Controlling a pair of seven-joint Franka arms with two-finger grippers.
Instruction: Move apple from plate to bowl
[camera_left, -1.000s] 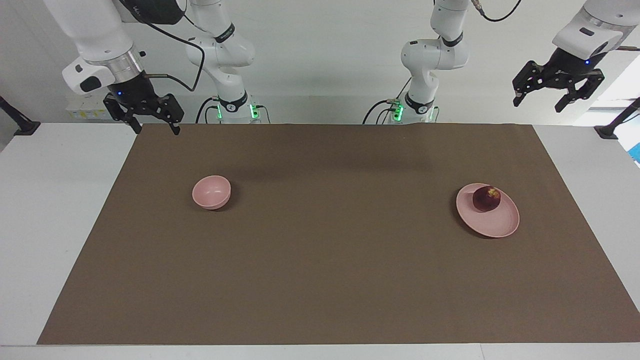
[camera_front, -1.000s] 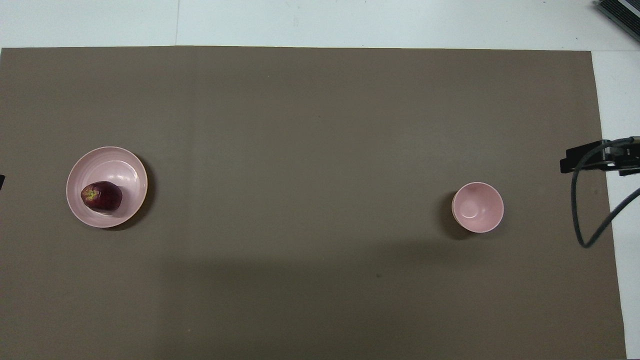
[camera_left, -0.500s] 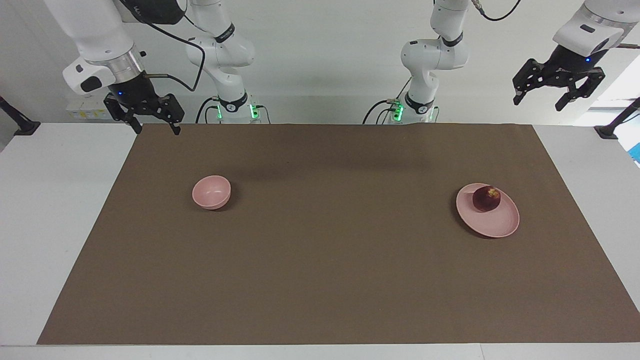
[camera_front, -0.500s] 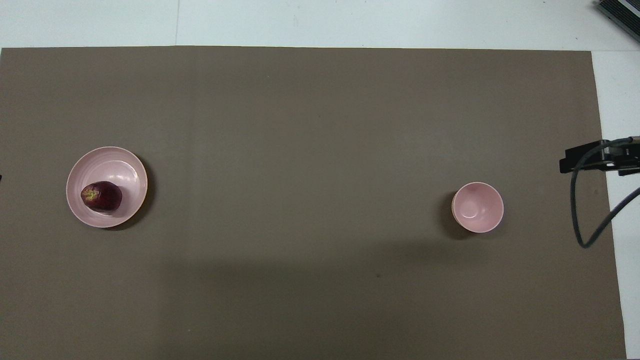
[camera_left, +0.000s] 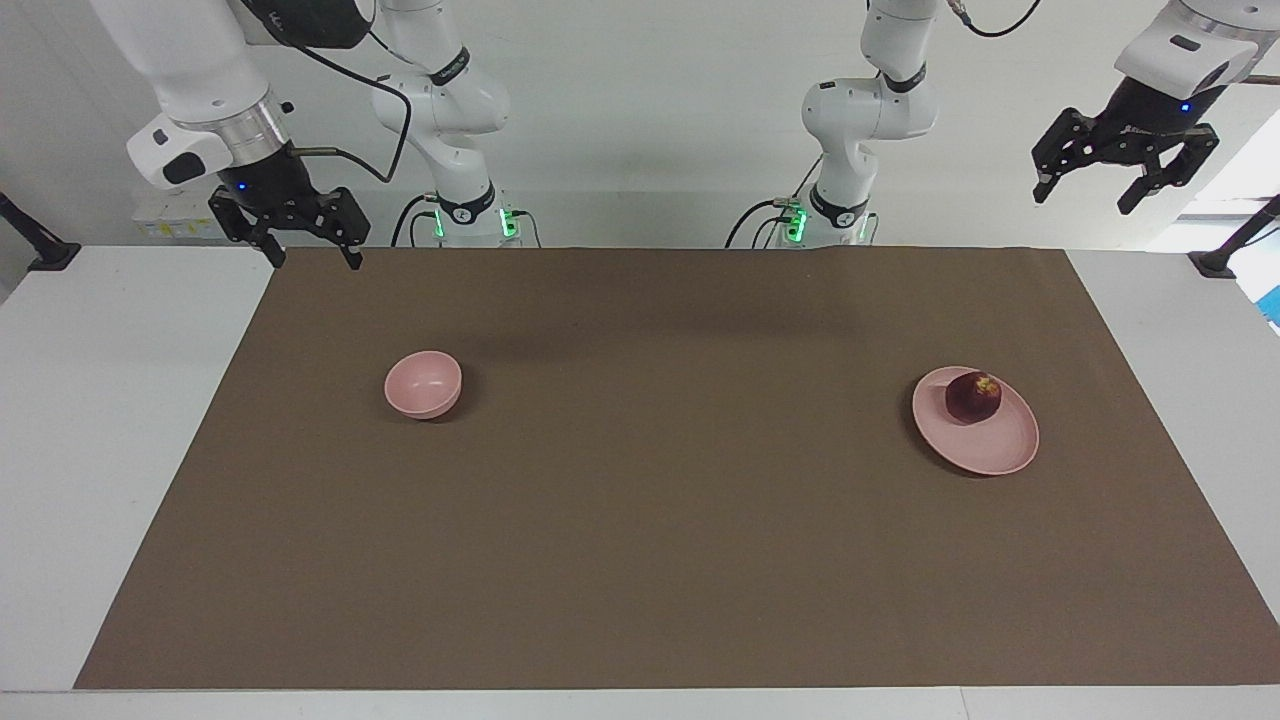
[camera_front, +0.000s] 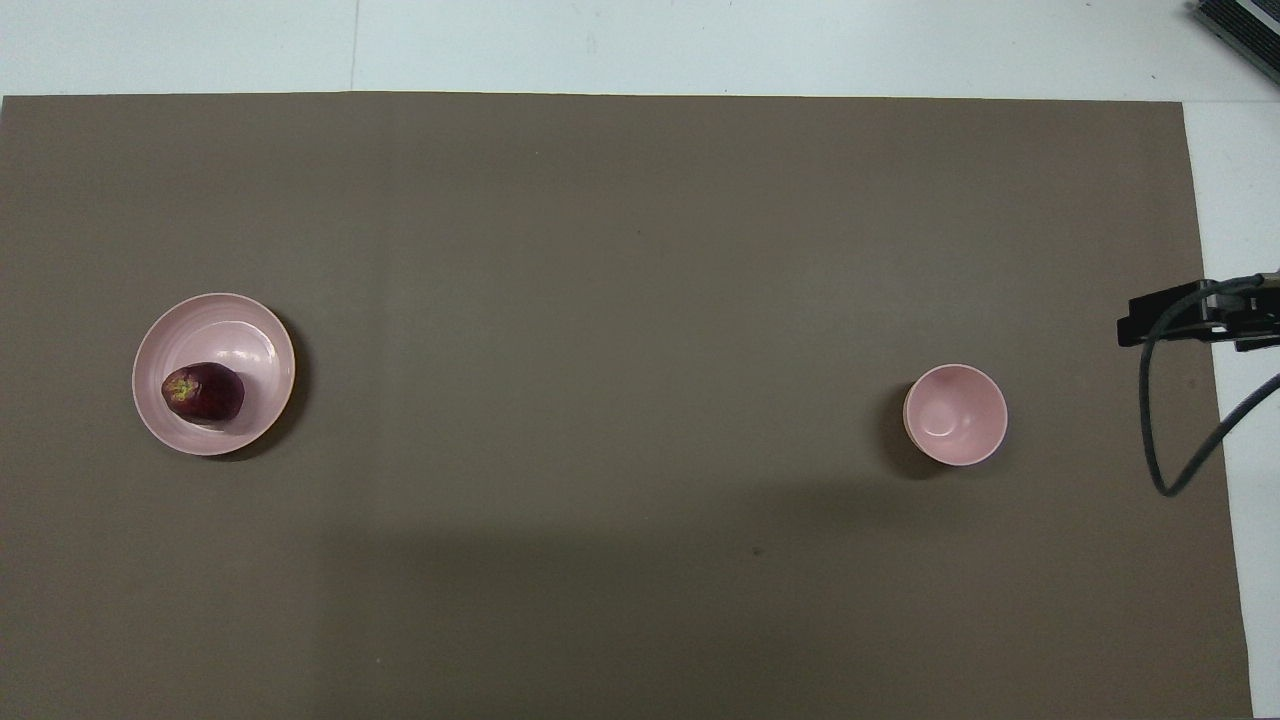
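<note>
The dark red apple (camera_left: 973, 396) lies on the pale pink plate (camera_left: 985, 445) toward the left arm's end of the table; in the overhead view the apple (camera_front: 203, 391) sits on the part of the plate (camera_front: 235, 325) nearer to the robots. The small pink bowl (camera_left: 423, 383) stands empty toward the right arm's end, and also shows in the overhead view (camera_front: 955, 414). My left gripper (camera_left: 1085, 198) is open, high in the air past the mat's corner, well apart from the plate. My right gripper (camera_left: 313, 258) is open, high by the mat's side edge, beyond the bowl.
A brown mat (camera_left: 640, 560) covers most of the white table (camera_left: 100, 400). Part of the right hand and its cable (camera_front: 1190, 318) shows at the mat's edge in the overhead view. Black stands (camera_left: 1225, 255) sit at the table's ends.
My left gripper has risen a little and slipped out of the overhead view's edge. The right gripper, apple, plate and bowl have barely moved.
</note>
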